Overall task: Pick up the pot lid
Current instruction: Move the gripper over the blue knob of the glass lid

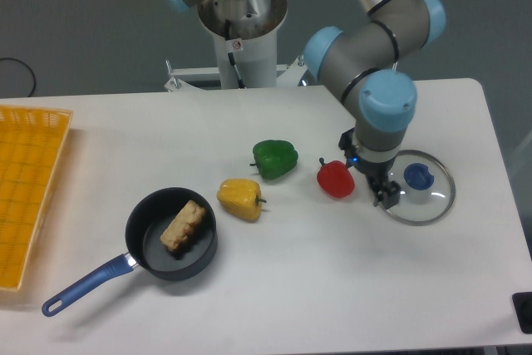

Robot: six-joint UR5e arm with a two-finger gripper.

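The glass pot lid (427,197) lies flat at the right end of the table (332,288), blue knob (418,177) up. The gripper (385,195) hangs low at the lid's left rim, just beside the red pepper (335,179). Fingers parted or together? Parted. Leftward sit 1 green pepper (274,159), 1 yellow pepper (240,199) and a pan (148,209) holding bread (184,226).

The pot lid (435,199) lies on the table (332,297), its knob (417,177) just right of the fingers (388,197); the nearest pepper (335,179) sits just left of them; a second pepper (274,159) lies farther left and behind; a third pepper (240,199) farther left still; beyond it a pan (148,248) holds a piece of food (183,226); a basket (29,189) lies farthest left.
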